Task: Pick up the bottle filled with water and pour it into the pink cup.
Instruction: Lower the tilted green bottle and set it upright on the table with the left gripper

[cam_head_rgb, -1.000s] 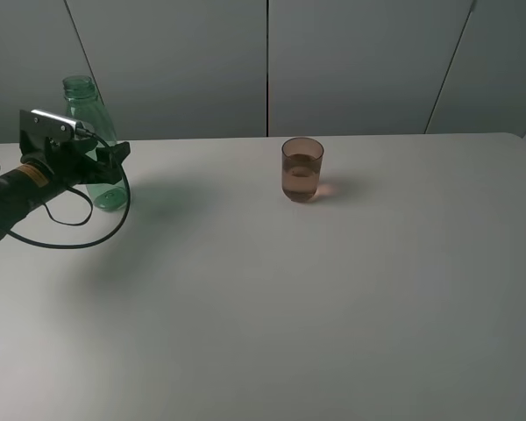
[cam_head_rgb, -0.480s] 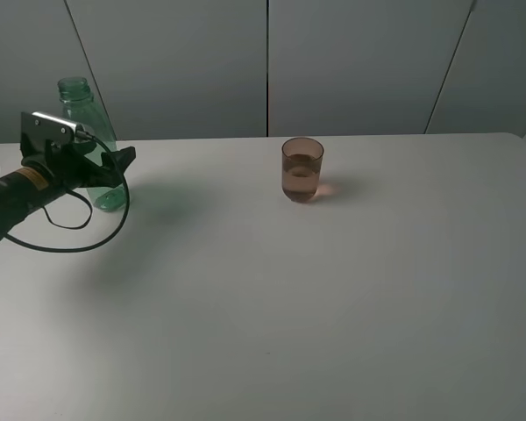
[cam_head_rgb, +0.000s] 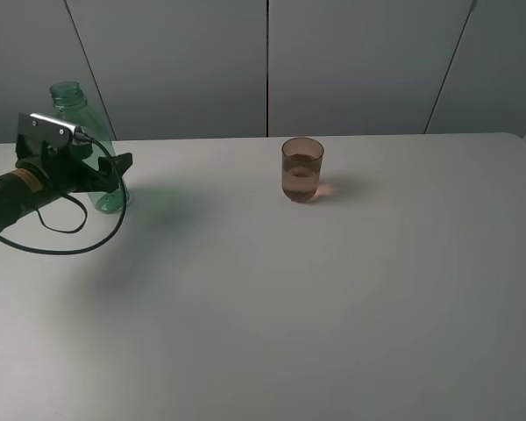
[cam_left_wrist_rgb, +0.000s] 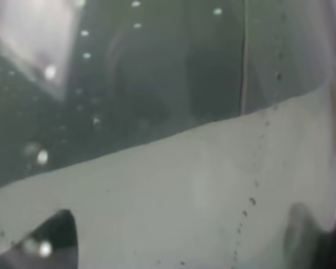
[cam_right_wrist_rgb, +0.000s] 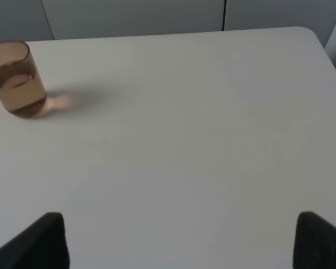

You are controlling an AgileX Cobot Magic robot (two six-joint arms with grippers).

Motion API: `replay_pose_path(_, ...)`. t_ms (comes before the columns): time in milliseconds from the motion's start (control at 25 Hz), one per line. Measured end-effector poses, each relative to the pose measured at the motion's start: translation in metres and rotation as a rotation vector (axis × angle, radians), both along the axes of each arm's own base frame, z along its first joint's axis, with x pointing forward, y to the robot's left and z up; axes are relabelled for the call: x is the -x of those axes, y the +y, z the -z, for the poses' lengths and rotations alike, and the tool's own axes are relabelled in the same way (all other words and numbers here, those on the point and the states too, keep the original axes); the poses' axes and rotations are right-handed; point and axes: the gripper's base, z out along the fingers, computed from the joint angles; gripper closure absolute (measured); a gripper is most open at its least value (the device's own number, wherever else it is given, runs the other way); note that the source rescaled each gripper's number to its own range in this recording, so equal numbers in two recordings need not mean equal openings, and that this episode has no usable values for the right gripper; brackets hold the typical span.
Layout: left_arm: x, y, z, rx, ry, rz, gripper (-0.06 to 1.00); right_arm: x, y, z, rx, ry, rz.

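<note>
The pink cup (cam_head_rgb: 302, 169) is seen standing upright on the white table (cam_head_rgb: 316, 298), toward the far edge and near the middle of its width, with liquid visible inside to roughly half its height and a faint pink glow cast on the surface beside it. Well apart from the pink cup, toward the left side of the table, the bottle (cam_head_rgb: 81, 140) is found, its open threaded neck uppermost and its green body leaning slightly away from the cup. The left gripper (cam_head_rgb: 105, 172) is placed around the lower half of the bottle, the dark fingers being seen on either side of the green plastic and closed against it; whether the base of the bottle rests on the table cannot be told from the high view. A black cable (cam_head_rgb: 70, 230) is looped beneath the left arm, on the side away from the wall behind the table. In the left wrist view the frame is filled by the transparent green wall of the bottle (cam_left_wrist_rgb: 173, 145), speckled with droplets, through which the table edge is dimly made out. In the right wrist view the pink cup (cam_right_wrist_rgb: 17, 78) is shown far off across the bare table (cam_right_wrist_rgb: 201, 140), and the right gripper (cam_right_wrist_rgb: 179, 241) is shown with its two dark fingertips (cam_right_wrist_rgb: 39, 241) spread wide apart, nothing being held between them.
</note>
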Motion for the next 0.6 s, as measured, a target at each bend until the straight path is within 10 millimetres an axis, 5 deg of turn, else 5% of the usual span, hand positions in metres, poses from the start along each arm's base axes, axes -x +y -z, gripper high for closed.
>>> replay_pose_path(600, 0.004, 0.006, 0.012, -0.055, 0.128, -0.026, -0.06, 0.000, 0.000, 0.000, 0.000, 0.000, 0.000)
